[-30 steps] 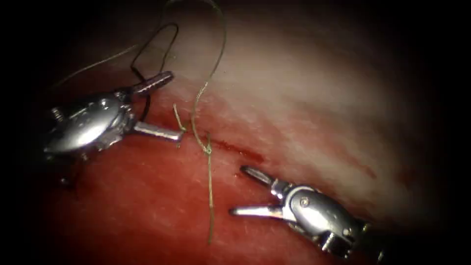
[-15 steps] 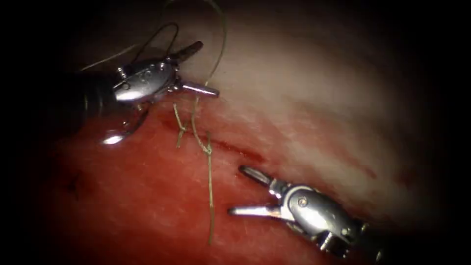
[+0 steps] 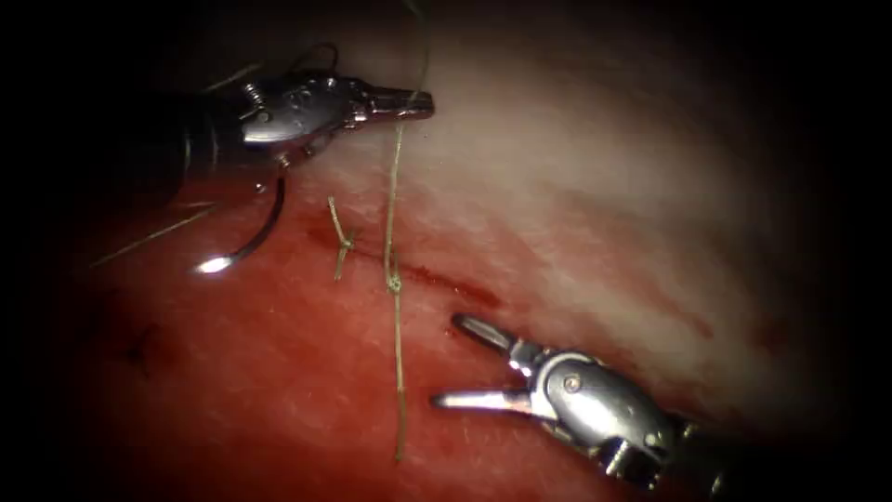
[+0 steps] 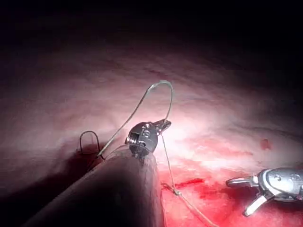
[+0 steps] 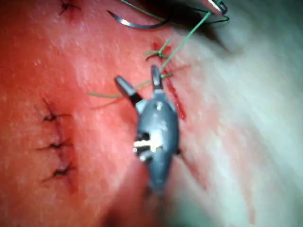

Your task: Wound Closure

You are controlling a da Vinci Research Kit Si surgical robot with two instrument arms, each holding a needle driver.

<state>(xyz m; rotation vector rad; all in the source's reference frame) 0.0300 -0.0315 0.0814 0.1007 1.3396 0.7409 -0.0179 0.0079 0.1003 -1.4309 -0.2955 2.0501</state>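
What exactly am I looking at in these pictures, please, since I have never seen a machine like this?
This is a surgical practice robot stitching a cut in pork belly, the tissue. One picture looks down from an endoscope; the other two come from small cameras riding near each arm's wrist. The left tool has its jaws shut on the thread, which runs straight down to a knot at the cut. The right tool sits below the cut with jaws open, holding nothing. The curved needle lies loose on the tissue, left of the cut, held by neither tool. A finished stitch with short cut ends sits beside the knot.
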